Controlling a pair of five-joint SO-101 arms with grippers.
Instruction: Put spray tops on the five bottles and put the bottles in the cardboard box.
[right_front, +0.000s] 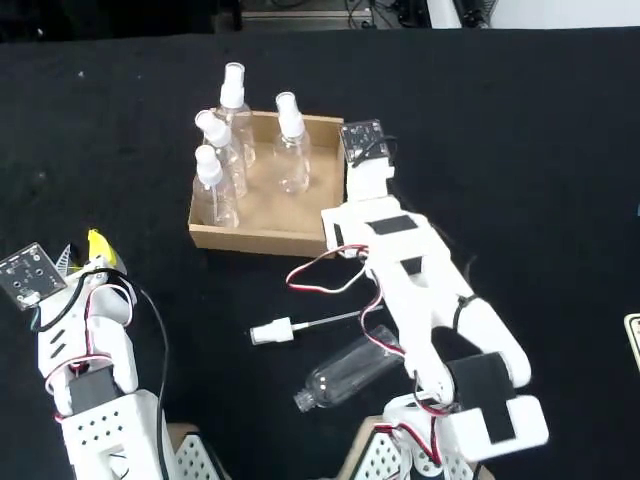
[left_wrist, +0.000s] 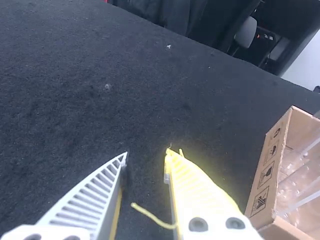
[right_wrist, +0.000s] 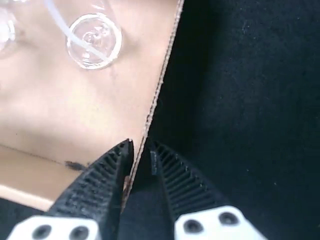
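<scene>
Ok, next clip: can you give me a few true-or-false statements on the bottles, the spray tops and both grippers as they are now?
1. Four clear plastic bottles with white spray tops stand in the brown cardboard box. True.
2. The fifth clear bottle stands upright on the black table. False: it lies on its side with no top on it.
3. A loose white spray top lies on the table beside that bottle. True.
4. The left gripper holds a spray top. False: its fingers are apart with nothing between them, over bare table.
5. The right gripper is at a wall of the box. True.
</scene>
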